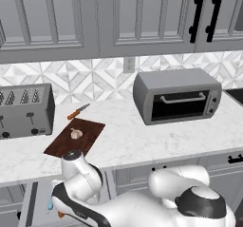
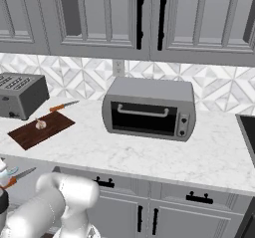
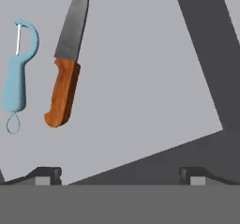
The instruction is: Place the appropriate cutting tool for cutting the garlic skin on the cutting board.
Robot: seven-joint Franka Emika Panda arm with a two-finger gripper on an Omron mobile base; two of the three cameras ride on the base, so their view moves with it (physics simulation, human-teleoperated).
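Garlic (image 1: 76,133) sits on the board (image 1: 90,137), slim knife (image 1: 78,111) behind it, toaster (image 1: 24,110) left, oven (image 1: 176,96) right.

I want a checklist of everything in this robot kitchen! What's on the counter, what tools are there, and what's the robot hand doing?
Surface: white marble counter.
Job's things: garlic lies on the cutting board; broad-bladed knife lies on a flat grey surface in the hand view, untouched.
Clutter: slim knife on the counter behind the board; blue peeler beside the broad knife.
Gripper: gripper open, holding nothing.
Cables: nothing seen.
Surroundings: toaster, toaster oven, wall outlet, grey cabinets.
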